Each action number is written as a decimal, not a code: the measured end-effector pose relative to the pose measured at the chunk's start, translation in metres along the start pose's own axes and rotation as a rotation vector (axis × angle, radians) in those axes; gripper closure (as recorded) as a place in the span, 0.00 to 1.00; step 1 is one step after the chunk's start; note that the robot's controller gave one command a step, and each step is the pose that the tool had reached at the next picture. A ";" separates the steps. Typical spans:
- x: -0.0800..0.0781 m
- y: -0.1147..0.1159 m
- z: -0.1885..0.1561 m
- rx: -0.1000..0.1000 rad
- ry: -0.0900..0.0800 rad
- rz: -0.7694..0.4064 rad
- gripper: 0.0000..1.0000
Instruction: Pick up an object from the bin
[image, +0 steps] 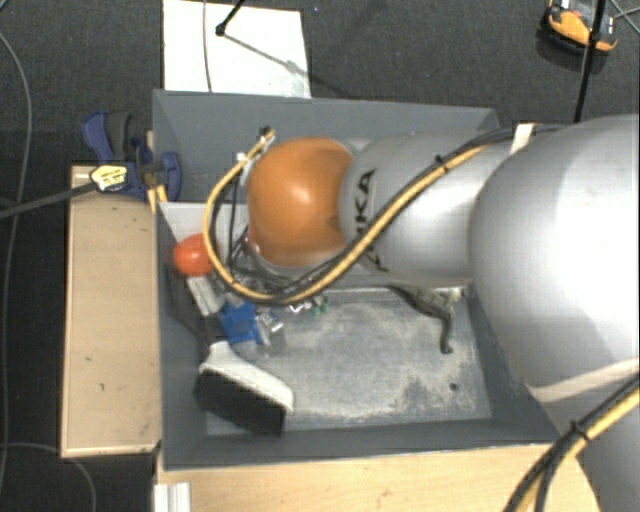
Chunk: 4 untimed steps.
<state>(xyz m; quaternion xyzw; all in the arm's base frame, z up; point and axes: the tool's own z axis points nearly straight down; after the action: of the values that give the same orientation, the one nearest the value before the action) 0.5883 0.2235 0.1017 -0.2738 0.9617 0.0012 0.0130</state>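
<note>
Camera view: grey bin. Orange wrist cover hangs left of centre, masking the gripper; spread or closed, cannot tell. Nearest below: blue piece, orange ball, black-and-white block, crowded against the left wall. Arm likely positioned for a pick there.

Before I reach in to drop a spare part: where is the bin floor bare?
The floor is bare between the black-and-white block and the dark bent piece, along the near wall. Crowded at left: orange ball, blue piece, beside the orange wrist cover.
</note>
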 end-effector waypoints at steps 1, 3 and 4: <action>-0.001 0.006 0.014 0.004 -0.019 -0.147 0.00; -0.001 0.013 0.007 0.008 -0.020 -0.741 1.00; -0.002 0.018 -0.004 0.010 -0.008 -0.945 1.00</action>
<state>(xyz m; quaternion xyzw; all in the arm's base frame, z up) 0.5803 0.2397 0.1055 -0.6814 0.7316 -0.0086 0.0173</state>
